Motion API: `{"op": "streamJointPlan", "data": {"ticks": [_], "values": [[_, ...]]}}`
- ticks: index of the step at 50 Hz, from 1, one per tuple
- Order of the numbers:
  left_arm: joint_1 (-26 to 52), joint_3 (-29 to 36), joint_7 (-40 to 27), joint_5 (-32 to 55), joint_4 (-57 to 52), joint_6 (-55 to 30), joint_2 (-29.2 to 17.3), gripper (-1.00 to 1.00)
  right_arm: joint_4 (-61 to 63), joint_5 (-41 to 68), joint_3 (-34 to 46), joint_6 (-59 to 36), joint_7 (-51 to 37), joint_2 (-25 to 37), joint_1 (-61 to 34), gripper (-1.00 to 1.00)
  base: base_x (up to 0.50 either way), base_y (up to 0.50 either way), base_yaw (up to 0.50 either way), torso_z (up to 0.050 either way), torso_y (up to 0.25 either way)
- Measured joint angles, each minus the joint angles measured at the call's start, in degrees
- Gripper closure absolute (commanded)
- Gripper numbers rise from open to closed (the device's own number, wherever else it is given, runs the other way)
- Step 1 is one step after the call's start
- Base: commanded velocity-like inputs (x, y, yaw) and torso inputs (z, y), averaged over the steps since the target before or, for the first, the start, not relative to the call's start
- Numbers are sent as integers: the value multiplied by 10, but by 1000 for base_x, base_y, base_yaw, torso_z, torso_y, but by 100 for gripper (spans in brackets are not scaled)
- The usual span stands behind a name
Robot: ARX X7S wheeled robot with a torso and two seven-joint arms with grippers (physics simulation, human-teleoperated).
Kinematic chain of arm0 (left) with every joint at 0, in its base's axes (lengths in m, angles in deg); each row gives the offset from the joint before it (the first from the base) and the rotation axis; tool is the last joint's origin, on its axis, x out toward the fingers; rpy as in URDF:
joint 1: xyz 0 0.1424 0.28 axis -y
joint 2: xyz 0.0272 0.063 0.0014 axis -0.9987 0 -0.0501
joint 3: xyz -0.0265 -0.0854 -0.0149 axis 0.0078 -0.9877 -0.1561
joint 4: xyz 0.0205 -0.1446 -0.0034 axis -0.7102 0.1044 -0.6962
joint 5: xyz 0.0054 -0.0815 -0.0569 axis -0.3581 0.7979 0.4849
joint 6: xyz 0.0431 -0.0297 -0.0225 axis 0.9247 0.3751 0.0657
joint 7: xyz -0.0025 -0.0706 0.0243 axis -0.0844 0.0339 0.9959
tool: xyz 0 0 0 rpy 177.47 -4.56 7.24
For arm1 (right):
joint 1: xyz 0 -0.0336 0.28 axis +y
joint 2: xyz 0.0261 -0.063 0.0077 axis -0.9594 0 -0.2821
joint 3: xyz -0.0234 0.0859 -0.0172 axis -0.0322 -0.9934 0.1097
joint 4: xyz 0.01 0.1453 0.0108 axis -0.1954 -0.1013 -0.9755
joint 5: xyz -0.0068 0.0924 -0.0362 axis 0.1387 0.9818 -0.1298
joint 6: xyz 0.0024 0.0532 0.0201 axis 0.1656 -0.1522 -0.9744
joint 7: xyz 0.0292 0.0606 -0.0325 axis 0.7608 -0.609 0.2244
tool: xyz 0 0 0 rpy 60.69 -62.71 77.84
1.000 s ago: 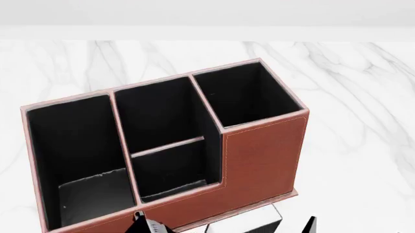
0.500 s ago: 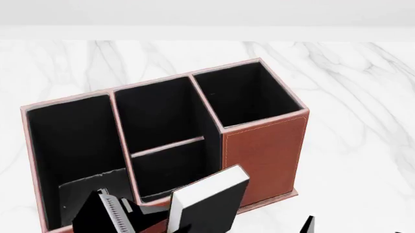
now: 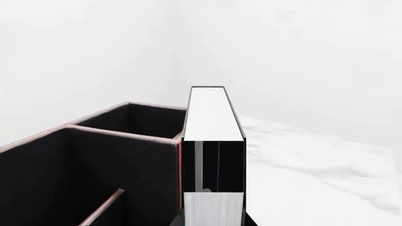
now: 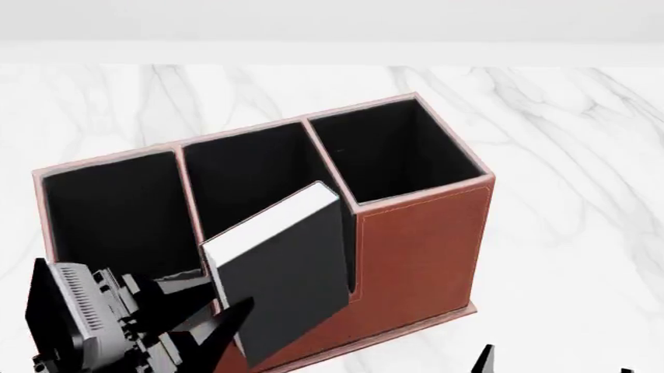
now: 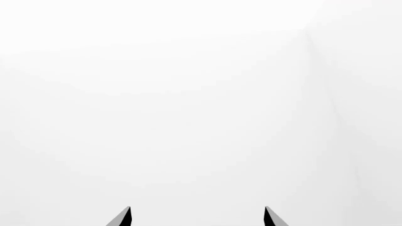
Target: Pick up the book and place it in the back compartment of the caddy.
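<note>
The robot's left gripper (image 4: 213, 318), at the lower left of the head view, is clenching the lower corner of a thick rectangular black-covered book with white page edges (image 4: 280, 272), holding it tilted in front of the stepped face of a large reddish-brown leather-look caddy (image 4: 425, 233) standing on a white marble tabletop (image 4: 560, 140); the book is hanging at centre frame, its top edge leaning toward the tall square pocket at upper right, its body covering the small, low-walled front compartment (image 4: 272, 237) so that only a strip of that pocket's rim is showing; in the left wrist view the book (image 3: 213, 141) is standing just beside the caddy's dark inner wall (image 3: 113, 165), whether touching it cannot be told; the right gripper (image 5: 196, 217) is showing only two parted black fingertips at the bottom of its own view, gripping nothing, against blank white; judging from the tilt, the danger is the book's lower corner catching on the pale stitched rim or the taller step wall, twisting in the grasp, or sliding into the neighbouring pocket, since the grip is on one corner only.
</note>
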Motion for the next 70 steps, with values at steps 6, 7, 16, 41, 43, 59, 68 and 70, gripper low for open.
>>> {"op": "streamJointPlan", "data": {"ticks": [6,7,16,41,43,59,68,70], "values": [[-3,-13,5,21,-3,6,-5,100,1,2,2,-5,1,1,-1,-100,0,0,0,0,0],[-3,-14,5,23,-4,7,-5,100,1,1,2,-8,0,1,-2,-100,0,0,0,0,0],[-5,-18,9,31,-6,9,-7,100,10,-10,1,-33,-7,0,-2,-100,0,0,0,0,2],[13,-7,46,53,-10,-26,-28,100,14,-23,5,-49,-12,0,-3,-100,0,0,0,1,1],[16,-5,51,52,-12,-31,-33,100,13,-23,6,-48,-12,0,-4,-100,0,0,0,0,0],[40,12,99,46,-10,-59,-56,100,6,-19,13,-42,-8,1,-8,-100,0,0,0,0,1],[57,11,141,48,14,-58,-60,100,1,-17,16,-40,-7,1,-12,-100,0,0,0,0,1],[63,10,149,49,25,-58,-58,100,0,-17,17,-40,-7,1,-12,-100,0,0,0,0,0]]}}
